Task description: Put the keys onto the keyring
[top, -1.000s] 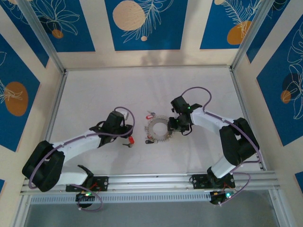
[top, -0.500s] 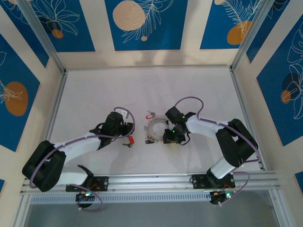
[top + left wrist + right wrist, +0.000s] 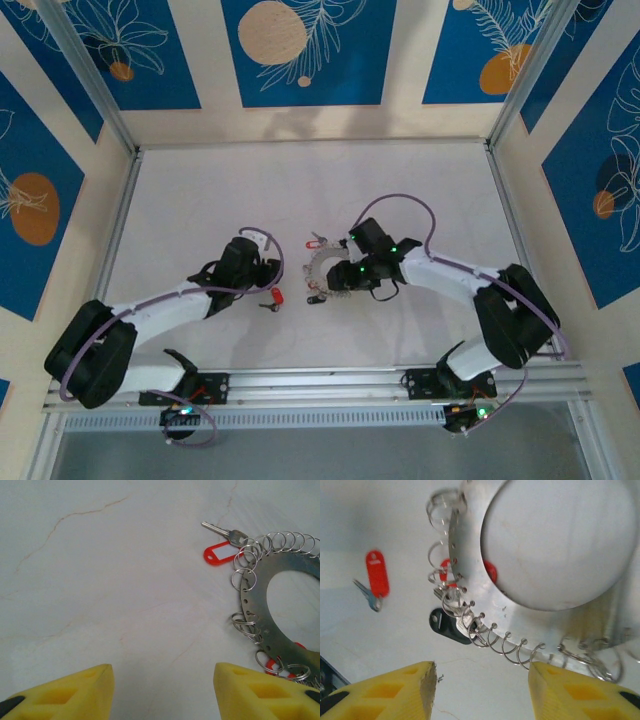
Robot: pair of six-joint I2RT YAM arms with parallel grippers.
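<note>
I see the right gripper (image 3: 482, 680) part open and empty over the keyring (image 3: 255, 605). The left gripper (image 3: 162, 680) is part open and empty to the keyring's left. A red-tagged key (image 3: 220, 555) lies just beside the keyring.

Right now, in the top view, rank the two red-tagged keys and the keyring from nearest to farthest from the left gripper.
From the left gripper:
1. Near red-tagged key, right beside it, toward the arm bases.
2. Keyring, to its right at table centre.
3. Far red-tagged key, beyond the ring's far-left edge.
</note>
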